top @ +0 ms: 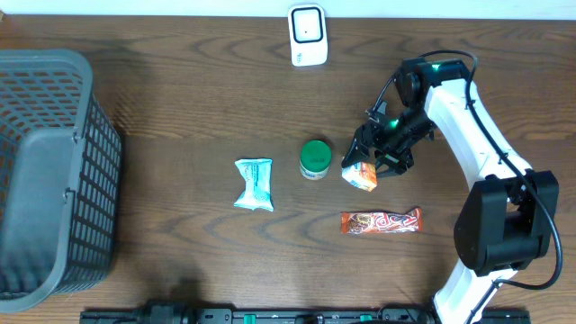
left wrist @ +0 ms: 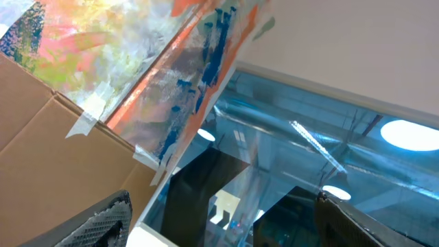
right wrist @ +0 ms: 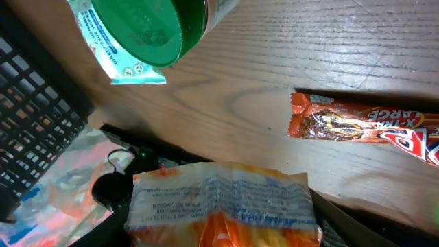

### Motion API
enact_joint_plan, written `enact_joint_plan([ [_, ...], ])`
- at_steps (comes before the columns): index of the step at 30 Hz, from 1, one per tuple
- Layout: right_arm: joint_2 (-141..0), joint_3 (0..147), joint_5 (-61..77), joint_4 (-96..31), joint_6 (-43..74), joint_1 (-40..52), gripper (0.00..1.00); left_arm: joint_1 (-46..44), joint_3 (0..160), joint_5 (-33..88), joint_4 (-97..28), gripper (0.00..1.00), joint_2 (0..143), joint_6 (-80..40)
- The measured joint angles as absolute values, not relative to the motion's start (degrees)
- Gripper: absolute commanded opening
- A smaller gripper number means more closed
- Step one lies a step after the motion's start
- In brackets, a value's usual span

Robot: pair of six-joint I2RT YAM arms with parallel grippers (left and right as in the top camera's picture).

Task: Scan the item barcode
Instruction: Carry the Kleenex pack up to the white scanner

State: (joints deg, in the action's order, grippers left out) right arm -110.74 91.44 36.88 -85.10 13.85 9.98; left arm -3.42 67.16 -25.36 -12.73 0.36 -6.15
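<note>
My right gripper [top: 371, 165] is part open around an orange and white snack packet [top: 359, 175], just right of the green-lidded jar [top: 315, 158]. In the right wrist view the packet [right wrist: 223, 206] fills the space between the jaws, its printed white end facing the camera. The white barcode scanner [top: 307, 35] stands at the table's far edge, well apart from the packet. My left gripper [left wrist: 233, 230] is open with nothing between its fingers [left wrist: 103, 221]. It faces room clutter and does not show in the overhead view.
A teal packet [top: 254, 184] lies left of the jar. A chocolate bar [top: 381, 220] lies in front of the snack packet; the right wrist view shows this bar [right wrist: 370, 127] too. A grey mesh basket [top: 54, 171] takes up the table's left end.
</note>
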Motion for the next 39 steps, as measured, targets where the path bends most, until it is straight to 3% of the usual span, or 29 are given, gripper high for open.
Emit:
enact_joint_plan([
  [7,-110.74,93.78,36.34,-82.32,12.86,9.98,0.56,-3.42,65.73,-25.36,-15.86,0.84,0.36,-6.15],
  [13,-110.76,101.43,29.98,-72.66,12.49,10.0,0.56,-3.42,64.47,-25.36,-16.88,0.84,0.36,-6.17],
  [17,-110.76,105.82,25.15,-66.24,11.97,10.46,0.5,-3.42,63.92,-25.34,-22.55,0.84,0.38,-6.2],
  [33,-113.36,106.74,0.16,-21.93,8.29,19.31,0.39,-3.42,63.46,-25.15,-52.8,0.84,0.38,-6.15],
  [39,-123.37,106.69,-4.71,-8.16,8.21,19.57,0.42,-3.42,63.46,-25.15,-61.49,0.84,0.38,-6.13],
])
